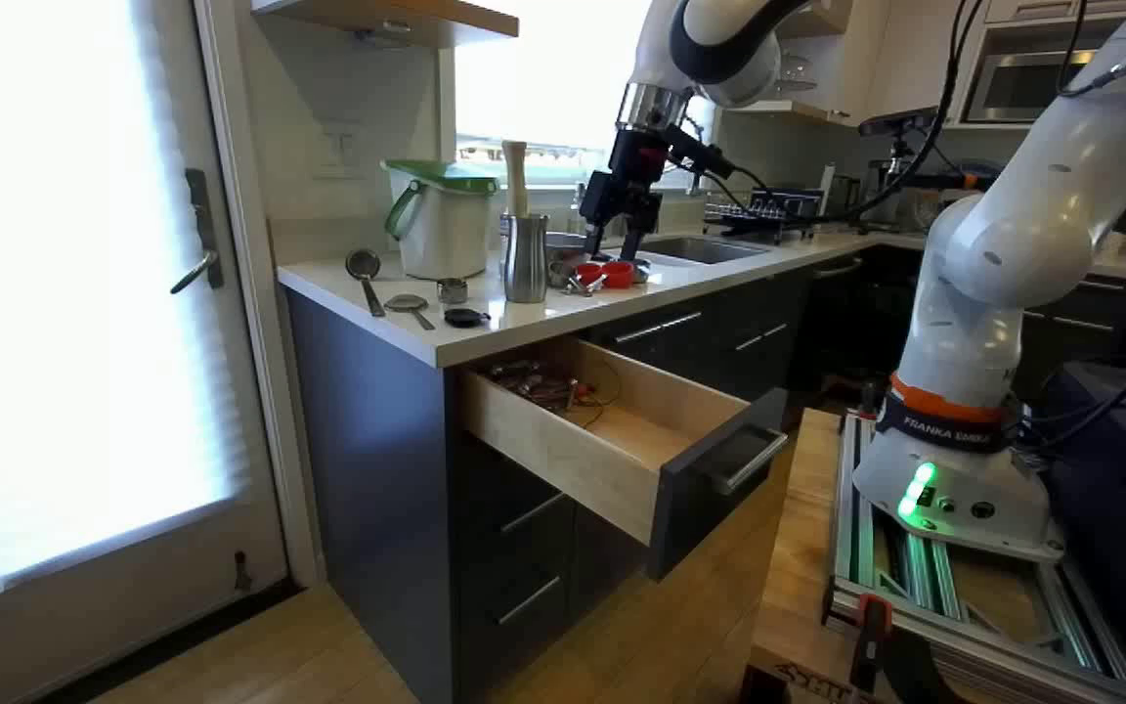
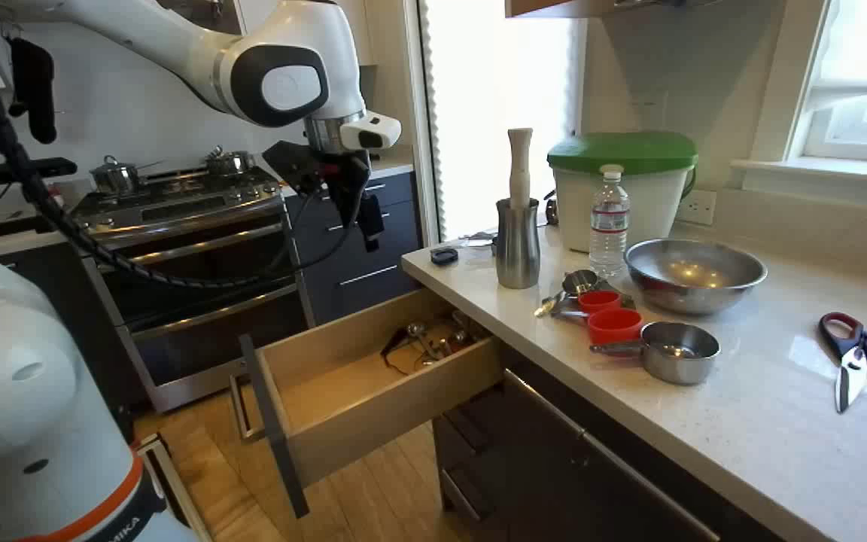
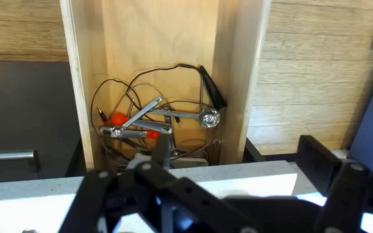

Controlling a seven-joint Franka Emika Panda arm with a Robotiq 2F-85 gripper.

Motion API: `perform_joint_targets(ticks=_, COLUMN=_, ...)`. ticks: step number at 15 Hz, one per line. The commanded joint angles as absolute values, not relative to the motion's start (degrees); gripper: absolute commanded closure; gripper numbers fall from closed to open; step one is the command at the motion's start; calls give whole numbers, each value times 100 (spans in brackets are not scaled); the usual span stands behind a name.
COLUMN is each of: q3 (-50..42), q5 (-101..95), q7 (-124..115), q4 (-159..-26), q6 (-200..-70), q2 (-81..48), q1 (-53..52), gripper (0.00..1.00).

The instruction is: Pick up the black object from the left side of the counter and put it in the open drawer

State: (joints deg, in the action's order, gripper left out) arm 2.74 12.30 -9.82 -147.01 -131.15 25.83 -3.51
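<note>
One gripper [image 1: 613,252] hangs in the air, its two fingers [image 3: 315,159] parted wide; the wrist view looks down past them onto one drawer [image 2: 396,410], pulled out from under the counter [image 2: 765,436]. One black object [image 2: 444,256] lies near the counter's corner, apart from both fingers (small and flat; exactly what it is, I cannot tell).

Inside the drawer the wrist view shows two metal spoons [image 3: 209,117] and two red-ended spoons [image 3: 120,119], four in all. Thin cables [image 3: 185,65] cross among them in a tangle, too knotted to number, and one tapered black piece [image 3: 212,89] lies near one side.

On the counter I count two red cups [image 2: 614,325], close together, and two metal cups [image 2: 679,354] just beside them. Beyond these stand one metal bowl [image 2: 693,290], one clear bottle [image 2: 609,222] and one white bin [image 2: 652,199] with a green lid [image 2: 622,153]. One metal tumbler [image 2: 518,248] holds one wooden pestle [image 2: 521,165], upright, and one pair of scissors [image 2: 861,350] lies well apart from the cups. In an exterior view two long-handled utensils [image 1: 365,266] lie near the black object, with one more metal cup [image 1: 452,291] standing there, which makes three. Farther off, two pots [image 2: 115,179] sit on one stove [image 2: 185,212].
</note>
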Motion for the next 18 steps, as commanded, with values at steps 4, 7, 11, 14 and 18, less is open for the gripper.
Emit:
perform_joint_targets(ticks=4, q3=290, q5=1237, q7=-976, q4=-14695, q6=-13098, q2=2583, q1=-331, gripper=0)
perform_joint_targets(ticks=7, q3=290, q5=1237, q7=-976, q4=-14695, q6=-13098, q2=2583, q1=-331, gripper=0)
perform_joint_targets(ticks=11, q3=458, q5=1099, q7=-1064, q4=-14554, q6=-13187, q2=2441, q1=-368, gripper=0)
perform_joint_targets(ticks=14, q3=729, q5=927, q7=-1234, q4=-14204, q6=-13194, q2=2140, q1=-386, gripper=0)
perform_joint_targets(ticks=18, q3=1041, q5=566, q7=-1507, q4=-13658, q6=-13303, q2=1580, q1=-368, gripper=0)
